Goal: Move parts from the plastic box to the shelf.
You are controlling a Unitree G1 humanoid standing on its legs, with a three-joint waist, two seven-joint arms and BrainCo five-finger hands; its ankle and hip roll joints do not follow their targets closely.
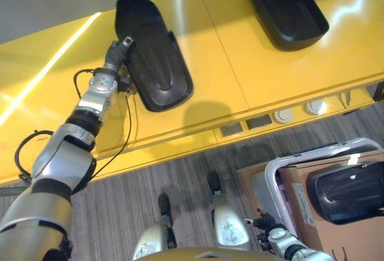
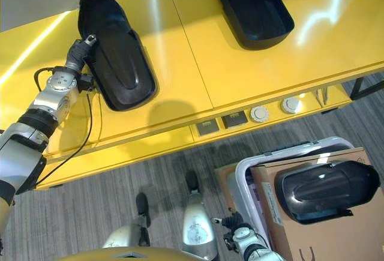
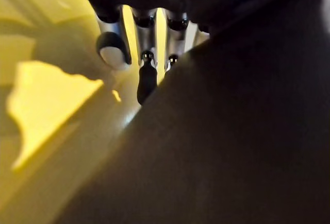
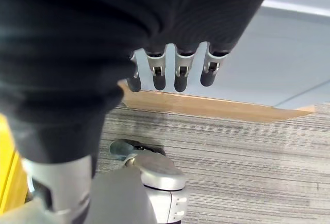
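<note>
A long black moulded part (image 1: pixel 153 57) is held tilted over the yellow shelf (image 1: pixel 228 63), left of middle. My left hand (image 1: pixel 118 51) is at that part's left rim, its fingers (image 3: pixel 147 82) curled against the edge and its thumb on the rim. A second black part (image 1: pixel 287 9) rests on the shelf at the far right. Another black part (image 2: pixel 327 189) lies in the box at the lower right, on brown cardboard (image 2: pixel 318 237) inside the white plastic rim (image 2: pixel 240 174). My right hand (image 1: pixel 267 221) hangs low beside the box, fingers (image 4: pixel 180 77) relaxed and holding nothing.
The shelf's front edge carries two round white knobs (image 1: pixel 283 116) and dark sockets (image 1: pixel 259 122). Grey striped carpet (image 1: pixel 180 183) lies between the shelf and the box. Bare yellow surface spans the gap between the held part and the shelf part.
</note>
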